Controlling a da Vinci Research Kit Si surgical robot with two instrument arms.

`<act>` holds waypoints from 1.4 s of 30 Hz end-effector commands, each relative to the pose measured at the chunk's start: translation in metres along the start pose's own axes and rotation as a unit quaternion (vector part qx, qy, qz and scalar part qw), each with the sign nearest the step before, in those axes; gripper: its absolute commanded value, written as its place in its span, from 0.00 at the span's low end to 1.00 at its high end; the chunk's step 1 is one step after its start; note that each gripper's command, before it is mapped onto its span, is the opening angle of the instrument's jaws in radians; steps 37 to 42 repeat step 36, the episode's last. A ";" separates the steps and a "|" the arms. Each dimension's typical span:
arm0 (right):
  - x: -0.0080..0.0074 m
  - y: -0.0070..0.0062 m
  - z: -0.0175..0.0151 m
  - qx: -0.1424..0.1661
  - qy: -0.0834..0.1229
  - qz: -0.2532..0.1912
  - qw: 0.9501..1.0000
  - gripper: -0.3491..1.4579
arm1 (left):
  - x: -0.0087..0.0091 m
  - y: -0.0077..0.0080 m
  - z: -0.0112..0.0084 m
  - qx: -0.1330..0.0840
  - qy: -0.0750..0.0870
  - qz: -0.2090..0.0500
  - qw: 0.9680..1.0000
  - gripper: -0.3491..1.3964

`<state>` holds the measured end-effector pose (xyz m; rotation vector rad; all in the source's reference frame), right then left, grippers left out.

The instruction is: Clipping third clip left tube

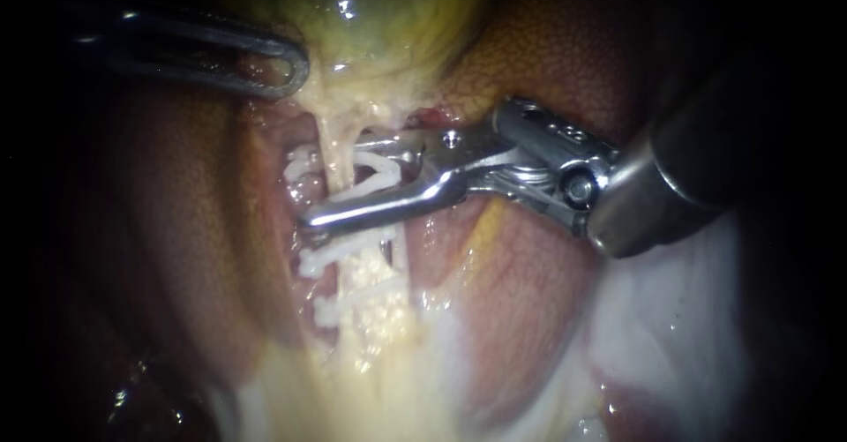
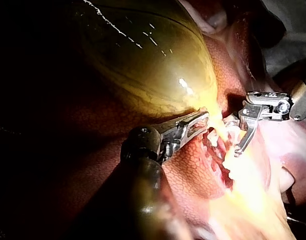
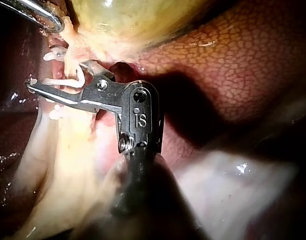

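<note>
At far left, the left instrument (image 1: 284,67) grips the gallbladder (image 1: 371,10), stretching the tube (image 1: 333,153); the right instrument (image 1: 342,184) holds a clip (image 1: 381,173) between its jaws astride it.

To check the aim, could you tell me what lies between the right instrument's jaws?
In the endoscope view, the right instrument grips a white clip there, with the tube passing through it.

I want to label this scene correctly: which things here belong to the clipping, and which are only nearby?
In the job: right instrument, the new clip between its jaws, the tube, the clips already on it.
Only nearby: left instrument, gallbladder, liver.
</note>
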<state>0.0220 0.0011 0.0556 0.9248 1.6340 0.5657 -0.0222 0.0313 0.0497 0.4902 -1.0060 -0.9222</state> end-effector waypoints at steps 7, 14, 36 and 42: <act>0.0017 -0.0013 0.0006 -0.008 0.004 0.006 1.000 0.37 | 0.0000 0.0000 0.0000 0.000 0.000 0.000 1.000 0.00; 0.0017 -0.0015 0.0003 -0.019 0.003 0.027 0.999 0.14 | 0.0000 0.0000 0.0000 0.000 0.000 0.000 1.000 0.00; 0.0018 -0.0013 0.0000 -0.033 0.003 0.054 0.998 0.00 | -0.0001 0.0001 0.0000 0.000 0.000 0.000 1.000 0.00; 0.0018 -0.0013 0.0000 -0.033 0.003 0.054 0.998 0.00 | -0.0001 0.0001 0.0000 0.000 0.000 0.000 1.000 0.00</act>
